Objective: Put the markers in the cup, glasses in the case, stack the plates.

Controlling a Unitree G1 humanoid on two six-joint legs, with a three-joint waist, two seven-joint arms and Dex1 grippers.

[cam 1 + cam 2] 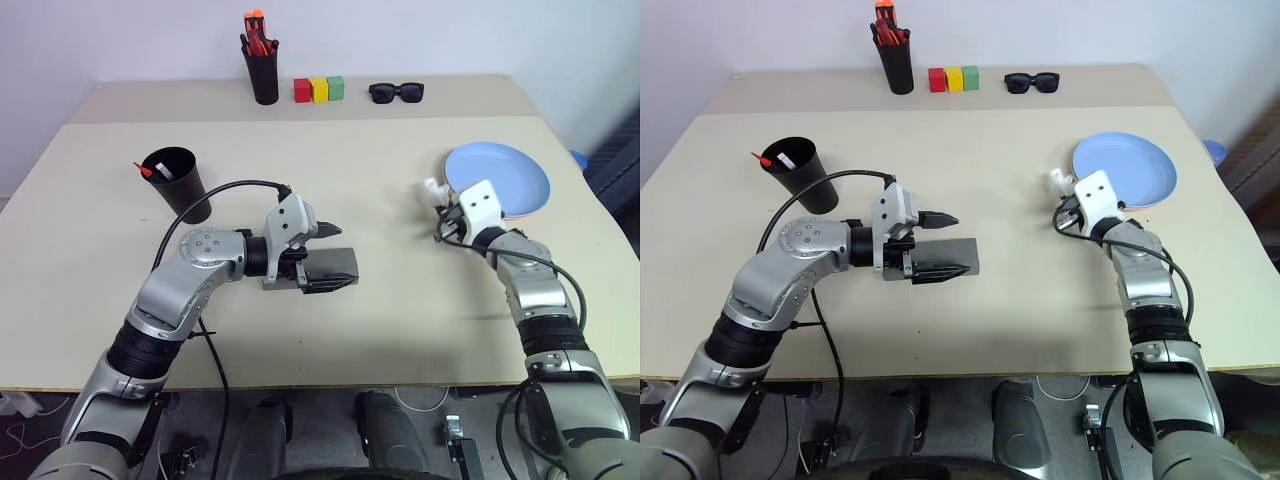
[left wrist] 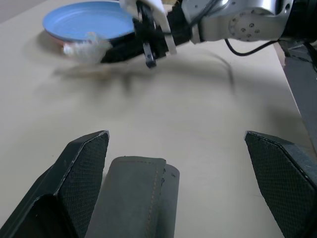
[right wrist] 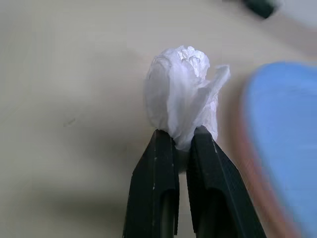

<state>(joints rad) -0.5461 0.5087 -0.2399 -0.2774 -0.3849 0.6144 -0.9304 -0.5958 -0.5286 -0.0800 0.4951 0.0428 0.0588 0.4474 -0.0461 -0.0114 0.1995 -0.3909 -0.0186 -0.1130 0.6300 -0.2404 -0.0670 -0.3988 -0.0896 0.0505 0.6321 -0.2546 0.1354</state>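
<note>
Two arms reach over the beige table (image 1: 350,330) in the head views. The left gripper (image 1: 333,256) points toward the robot's right with its fingers spread wide, and the grey case (image 1: 335,266) lies closed on the table just under and between them. I cannot tell if a finger touches it. The right gripper (image 1: 438,203) is beside the plates, pinched on a crumpled white tissue (image 1: 433,187). The blue plate (image 1: 497,177) sits on the pink one, whose edge peeks out below it. On the robot's left stands the black cup (image 1: 180,183), with the markers (image 1: 155,172) inside, a red tip and a white body leaning at the rim. Along the far side of the table are a black pen holder (image 1: 263,68) with orange-red pens, three small blocks (image 1: 319,89) in red, yellow and green, and black sunglasses (image 1: 396,92).

From the left wrist, both fingers (image 2: 81,171) stand wide apart, and the end of the case (image 2: 136,198) lies between them, close to one finger. Further away the right gripper (image 2: 106,52) holds the tissue (image 2: 85,48) near the blue plate (image 2: 86,21).

From the right wrist, the two black fingers (image 3: 158,188) are closed together on the lower part of the tissue (image 3: 182,96), which stands above the fingertips. The blue plate (image 3: 285,134) is just beside it, with the pink rim (image 3: 250,153) under its edge.
</note>
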